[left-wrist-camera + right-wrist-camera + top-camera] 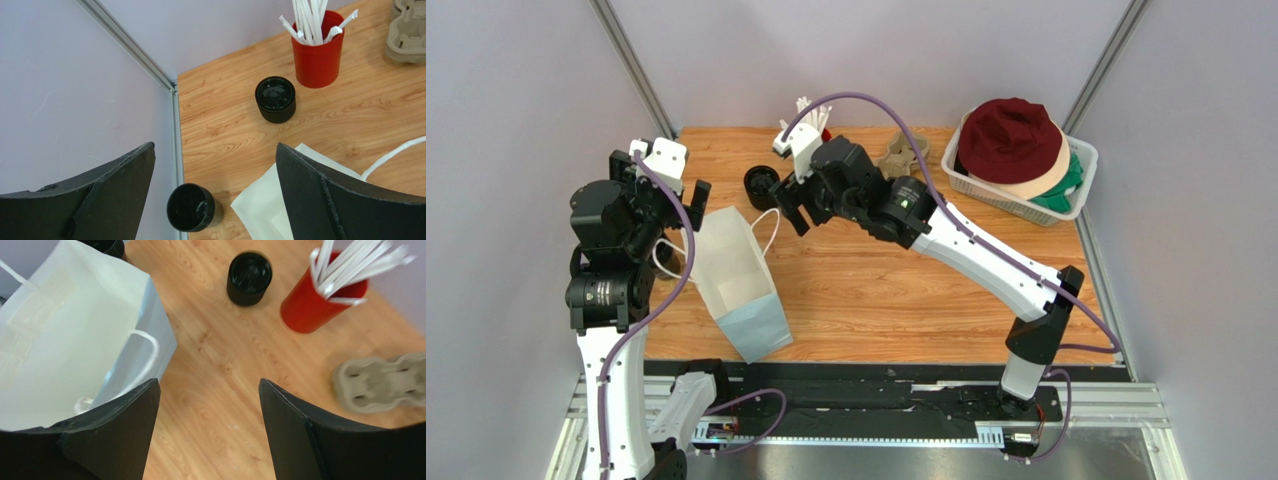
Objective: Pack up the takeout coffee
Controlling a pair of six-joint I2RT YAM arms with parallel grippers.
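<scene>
Your takeout coffee cup (192,207) is not packed yet. It stands just beside the white paper bag (736,272), on the bag's left, right at the edge of the table (876,290). Your left gripper (215,147) hangs above that spot with its fingers spread wide and nothing between them, so it looks placed to take the bag's left handle. Your right gripper (209,385) is likewise spread and empty, hovering over the table on the bag's right, close to the open mouth. From there I'd judge it is meant to reach for the squat black round piece beyond the bag. Don't mistake the squat black round piece (275,99) beyond the bag for the coffee; it sits near the red cup of straws (317,50). The cardboard cup carrier (385,382) lies farther off to the bag's right. Keep the cup upright and lift it high enough to clear the bag's edge.
</scene>
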